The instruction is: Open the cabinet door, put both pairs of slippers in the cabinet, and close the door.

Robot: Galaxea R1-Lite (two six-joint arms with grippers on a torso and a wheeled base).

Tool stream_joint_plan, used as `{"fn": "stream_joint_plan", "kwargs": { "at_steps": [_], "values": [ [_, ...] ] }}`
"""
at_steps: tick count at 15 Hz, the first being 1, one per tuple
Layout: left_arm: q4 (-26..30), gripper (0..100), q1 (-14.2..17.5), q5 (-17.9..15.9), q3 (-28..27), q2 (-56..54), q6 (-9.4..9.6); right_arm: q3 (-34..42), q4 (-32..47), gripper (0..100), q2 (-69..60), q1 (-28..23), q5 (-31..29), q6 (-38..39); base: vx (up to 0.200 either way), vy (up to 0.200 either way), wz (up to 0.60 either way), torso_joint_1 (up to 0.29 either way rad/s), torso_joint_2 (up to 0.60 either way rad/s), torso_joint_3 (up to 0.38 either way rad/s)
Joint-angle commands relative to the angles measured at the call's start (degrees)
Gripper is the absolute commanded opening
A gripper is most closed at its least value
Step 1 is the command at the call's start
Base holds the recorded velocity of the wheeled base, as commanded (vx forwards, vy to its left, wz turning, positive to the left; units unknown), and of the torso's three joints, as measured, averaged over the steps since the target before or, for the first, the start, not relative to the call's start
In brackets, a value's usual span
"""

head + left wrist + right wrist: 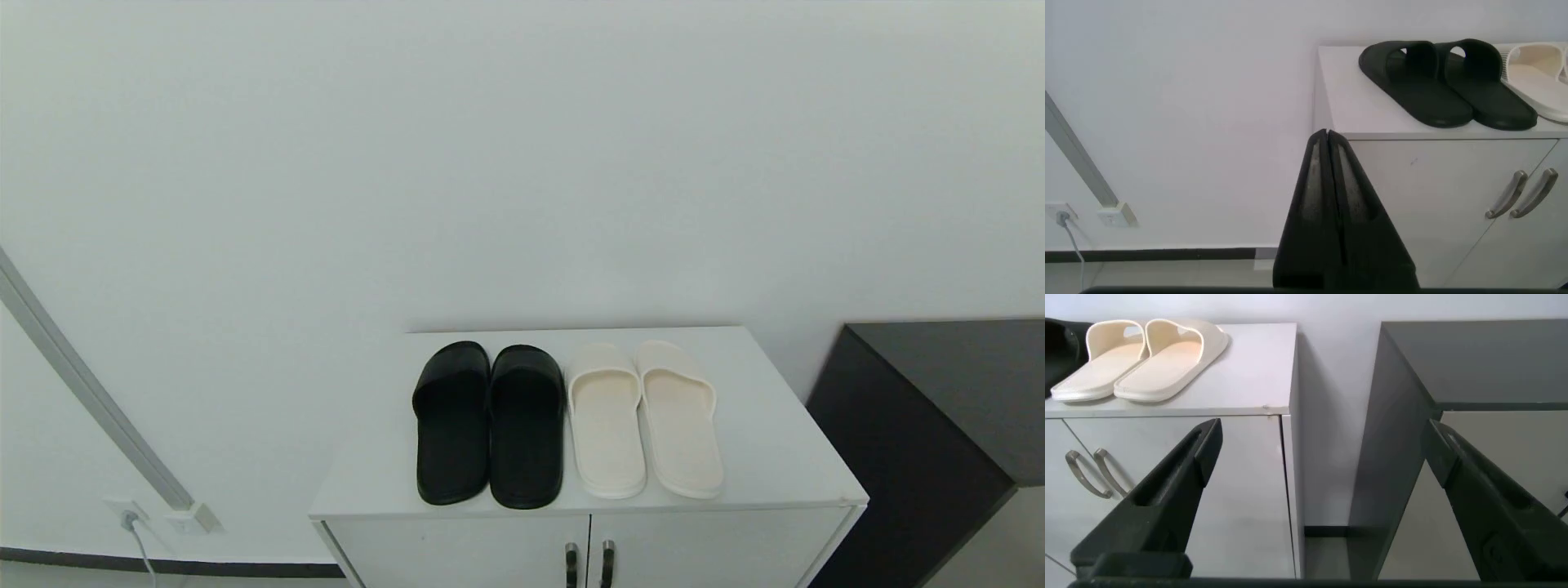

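The cabinet (775,445), lower centre, has both doors (457,547) shut; the black slippers (526,433) and white slippers (608,429) lie on its top. The left tool (1328,137) is closed and empty; the right tool (1323,433) is open.

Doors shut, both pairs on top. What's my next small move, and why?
Probably ease the open right gripper toward the right door handle: both cabinet doors are shut, the black slippers and white slippers sit on the cabinet top, and the left gripper is shut, so less ready to grasp.
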Motion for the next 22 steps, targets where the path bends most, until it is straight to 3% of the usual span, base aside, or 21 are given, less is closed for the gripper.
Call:
{"fn": "stream_joint_plan", "kwargs": {
  "at_steps": [1,11,12,13,14,17,20,22],
  "values": [
    [-0.01,0,0.01,0.02,0.0,0.07,-0.06,0.0,-0.01,100,0.07,-0.02,0.01,-0.02,0.0,0.0,0.0,0.0,0.0,0.0],
    [-0.01,0,0.01,0.02,0.0,0.07,-0.06,-0.62,-0.81,100,0.07,0.07,-0.69,0.34,0.0,0.0,0.0,0.0,0.0,0.0],
    [-0.01,0,0.01,0.02,0.0,0.07,-0.06,-9.67,-0.81,100,2.36,0.15,-0.51,3.59,0.0,0.0,0.0,0.0,0.0,0.0],
    [-0.01,0,0.01,-0.07,0.0,0.07,-0.06,-13.62,1.66,100,5.17,0.24,-0.16,5.43,0.0,0.0,0.0,0.0,0.0,0.0],
    [-0.01,0,0.01,0.02,0.0,0.07,-0.06,-14.33,6.58,100,9.04,0.59,2.12,4.38,0.0,0.0,0.0,0.0,0.0,0.0],
    [-0.01,0,0.01,-0.07,0.0,0.07,0.03,-12.57,6.05,100,14.49,0.94,6.87,3.5,0.0,0.0,0.0,0.0,0.0,0.0],
    [-0.01,0,0.01,-0.07,0.0,0.07,0.03,-13.36,-7.75,100,29.69,1.03,9.51,3.59,0.0,0.0,0.0,0.0,0.0,0.0],
    [-0.01,0,0.01,-0.07,0.0,0.07,0.03,-15.38,-13.55,100,39.01,4.46,9.68,3.68,0.0,0.0,0.0,0.0,0.0,0.0]
  ]
}}
